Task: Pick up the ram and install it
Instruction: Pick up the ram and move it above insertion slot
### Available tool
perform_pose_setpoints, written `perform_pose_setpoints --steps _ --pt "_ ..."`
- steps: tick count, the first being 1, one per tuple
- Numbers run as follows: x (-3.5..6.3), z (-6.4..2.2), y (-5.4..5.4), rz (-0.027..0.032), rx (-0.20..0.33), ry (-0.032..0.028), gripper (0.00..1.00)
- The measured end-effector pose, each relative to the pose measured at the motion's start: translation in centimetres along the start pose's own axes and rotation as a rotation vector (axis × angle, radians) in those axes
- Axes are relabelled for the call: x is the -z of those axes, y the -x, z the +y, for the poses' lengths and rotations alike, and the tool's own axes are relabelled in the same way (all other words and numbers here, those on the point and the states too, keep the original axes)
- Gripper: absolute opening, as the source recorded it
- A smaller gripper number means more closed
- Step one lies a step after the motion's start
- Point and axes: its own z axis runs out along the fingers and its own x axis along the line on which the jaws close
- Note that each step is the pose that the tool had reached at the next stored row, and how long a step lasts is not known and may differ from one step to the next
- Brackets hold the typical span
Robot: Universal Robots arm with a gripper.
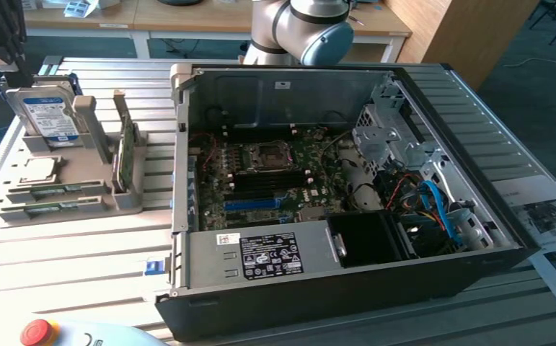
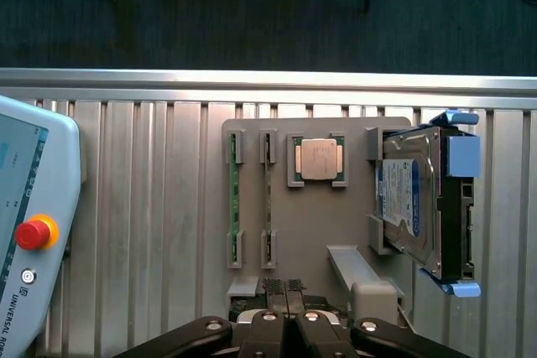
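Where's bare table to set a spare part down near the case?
Bare slatted table lies between the gray parts holder, the teach pendant and the computer case. Another strip runs beside the case on the exterior view's right, ending at the papers. The holder is crowded: hard drive, processor, ram sticks.

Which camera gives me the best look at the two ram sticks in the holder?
The wrist view: both ram sticks stand on edge, side by side, full length visible, in the grey holder. The exterior view shows the sticks low at its left, partly hidden by slot walls.
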Motion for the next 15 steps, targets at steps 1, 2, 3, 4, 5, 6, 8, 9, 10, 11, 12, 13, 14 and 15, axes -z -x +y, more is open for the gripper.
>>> perform_pose_setpoints --steps 1,2,3,4,5,6,8,9,10,11,12,13,14,15 --pt "-0.01 0.01 0.0 -0.0001 0.0 -0.0001 0.1" --pt "-0.01 0.01 -0.01 -0.0001 0.0 -0.0001 0.1" --pt "-0.01 0.03 -0.04 0.0 0.0 0.0 0.1" --pt "0.0 0.03 -0.07 0.0 0.0 0.0 0.1" --pt "0.0 0.04 -0.11 0.0 0.0 0.0001 0.1" --pt "-0.01 0.06 -0.17 0.0 0.0 0.0001 0.1" --pt "-0.02 0.1 -0.32 0.0 0.0 0.0001 0.1" --pt "-0.02 0.12 -0.41 0.0 0.0 0.0001 0.1" --pt "-0.03 0.13 -0.48 0.0 0.0 0.0001 0.1" --pt "-0.03 0.14 -0.55 0.0 0.0 0.0001 0.1" --pt "-0.04 0.16 -0.63 0.0 0.0 0.0 0.1" --pt "-0.04 0.17 -0.71 0.0 0.0 0.0001 0.1" --pt "-0.04 0.19 -0.8 0.0 0.0 0.0001 0.1" --pt "-0.05 0.21 -0.88 0.0 0.0 0.0001 0.1"
